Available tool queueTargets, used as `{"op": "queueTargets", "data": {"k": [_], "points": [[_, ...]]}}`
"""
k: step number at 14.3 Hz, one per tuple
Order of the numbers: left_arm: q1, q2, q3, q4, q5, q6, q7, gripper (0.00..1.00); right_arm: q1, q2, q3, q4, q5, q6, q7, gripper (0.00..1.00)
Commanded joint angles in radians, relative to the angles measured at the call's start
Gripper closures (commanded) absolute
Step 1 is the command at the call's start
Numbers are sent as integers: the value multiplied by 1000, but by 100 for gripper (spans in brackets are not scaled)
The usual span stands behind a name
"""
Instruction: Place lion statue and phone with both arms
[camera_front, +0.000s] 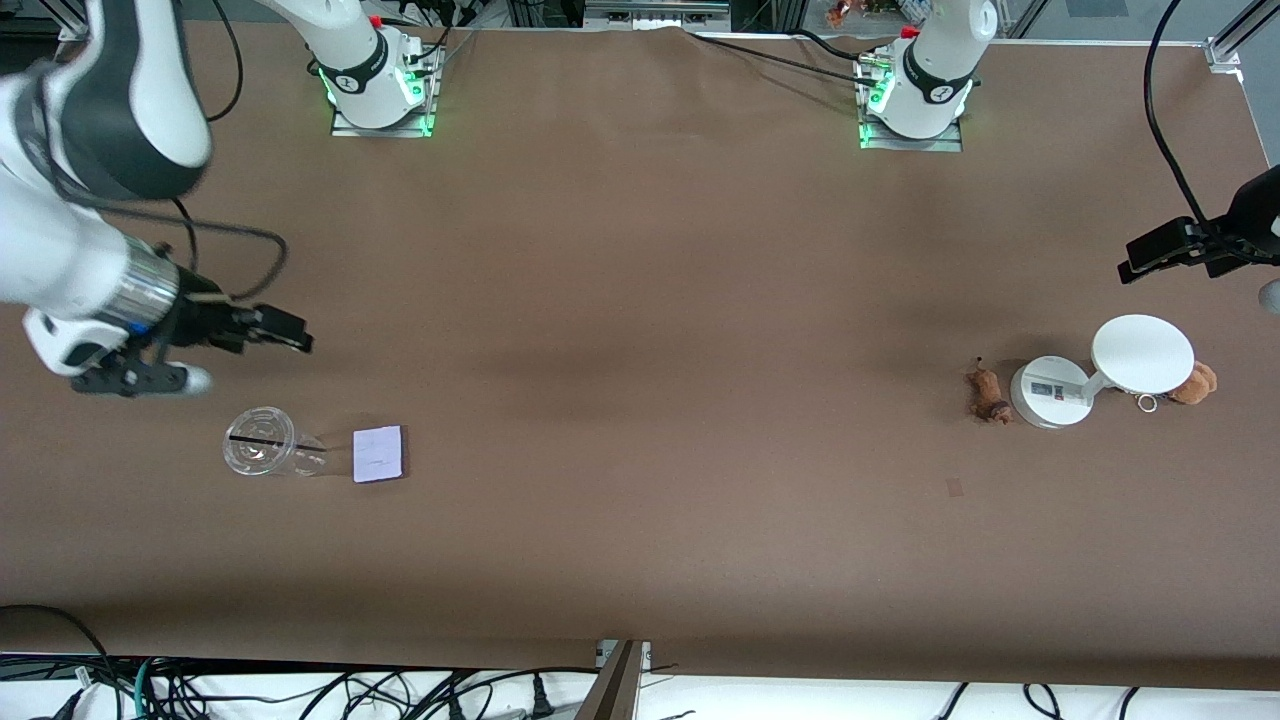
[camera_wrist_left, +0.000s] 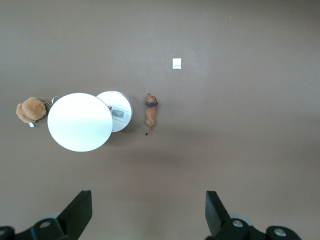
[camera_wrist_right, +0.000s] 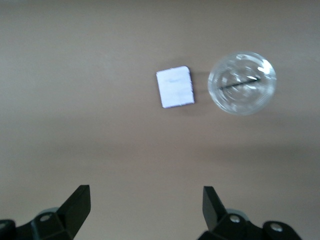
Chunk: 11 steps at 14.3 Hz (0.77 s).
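Lion statue is lying on the brown table toward the left arm's end, just beside the round base of a white stand, not touching it; the left wrist view is showing it apart from the base. The stand's round white disc is sitting above the base on a short arm. A fluffy brown plush with a metal ring is lying beside the stand, toward the table's end.

Phone is lying flat toward the right arm's end, pale face up, just beside a clear plastic cup standing upright with a dark straw across it.

Left gripper is hanging in the air over the table by the stand, fingers spread wide, holding nothing. Right gripper is hanging over the table near the cup and phone, fingers likewise apart and empty
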Motion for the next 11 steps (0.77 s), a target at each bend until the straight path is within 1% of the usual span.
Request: {"op": "queueTargets", "data": {"k": [1, 2, 4, 6, 11], "points": [[11, 0, -4, 9, -19, 3, 10, 0, -2, -101, -10, -36, -81, -104, 16, 1], [11, 0, -4, 9, -19, 1, 10, 0, -2, -125, -9, -36, -124, -126, 13, 1], [11, 0, -4, 9, -19, 1, 10, 0, -2, -145, -10, -36, -141, -155, -2, 1], [14, 0, -4, 9, -20, 1, 10, 0, -2, -156, -1, -36, -183, -163, -15, 1], [14, 0, -4, 9, -20, 1, 10, 0, 9, -156, 2, -27, -184, -183, -42, 0]]}}
